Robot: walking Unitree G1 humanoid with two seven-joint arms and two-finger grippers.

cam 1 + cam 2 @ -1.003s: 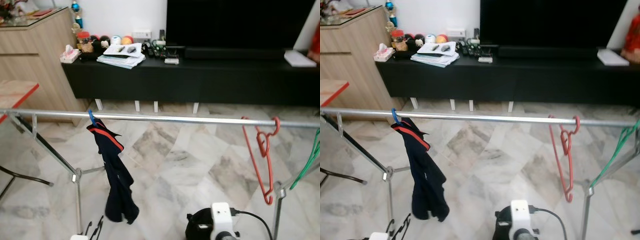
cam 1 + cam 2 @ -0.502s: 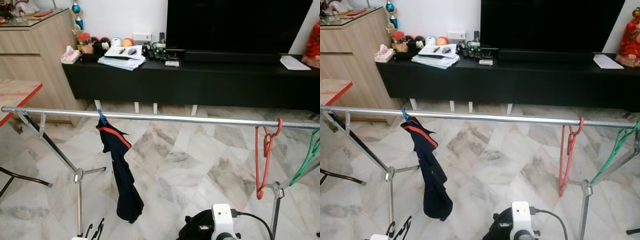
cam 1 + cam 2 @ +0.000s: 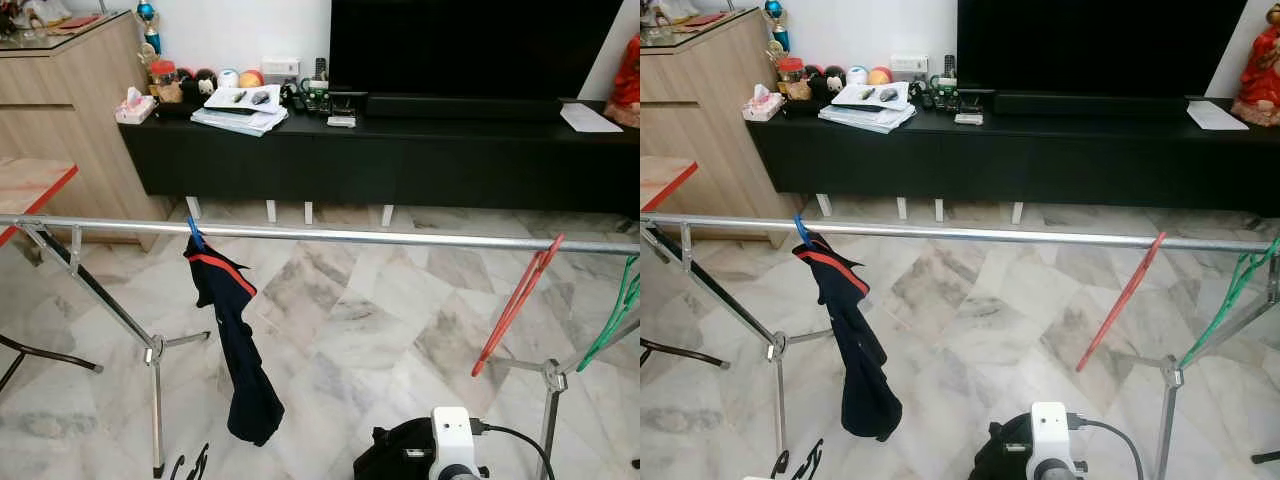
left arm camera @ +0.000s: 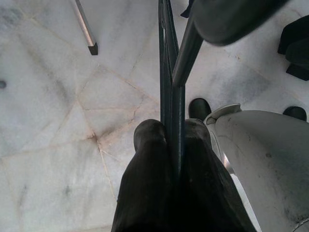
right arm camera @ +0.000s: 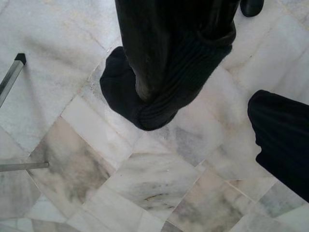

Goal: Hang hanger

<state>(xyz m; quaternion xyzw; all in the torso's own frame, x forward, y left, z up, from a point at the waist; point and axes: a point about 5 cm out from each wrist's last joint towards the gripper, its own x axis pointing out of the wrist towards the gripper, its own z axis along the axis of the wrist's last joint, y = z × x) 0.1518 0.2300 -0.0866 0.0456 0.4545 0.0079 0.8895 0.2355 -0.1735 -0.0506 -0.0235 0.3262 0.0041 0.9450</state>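
Note:
A silver rail (image 3: pixel 400 238) runs across the view at mid height. A blue hanger (image 3: pixel 193 236) on its left part holds a dark garment with red trim (image 3: pixel 236 345). A red hanger (image 3: pixel 515 305) hangs near the right end, slanted down toward the left, with a green hanger (image 3: pixel 615 318) beyond it. My left gripper (image 4: pixel 171 137) is low over the marble floor, shut on a thin dark hanger (image 4: pixel 166 72); black tips (image 3: pixel 190 464) show at the bottom edge of the left eye view. My right gripper (image 5: pixel 154 96) holds a dark cloth above the floor.
The rack's legs (image 3: pixel 155 400) (image 3: pixel 548 420) stand left and right. Behind the rail are a long black TV console (image 3: pixel 400 150) and a wooden cabinet (image 3: pixel 70 110). A red-edged table (image 3: pixel 30 185) is at the left. My right gripper, white and black with a cable (image 3: pixel 445 455), shows bottom centre.
The red hanger has swung from hanging straight to a slant, its lower end toward the left. The dark garment sways a little. The camera has shifted slightly.

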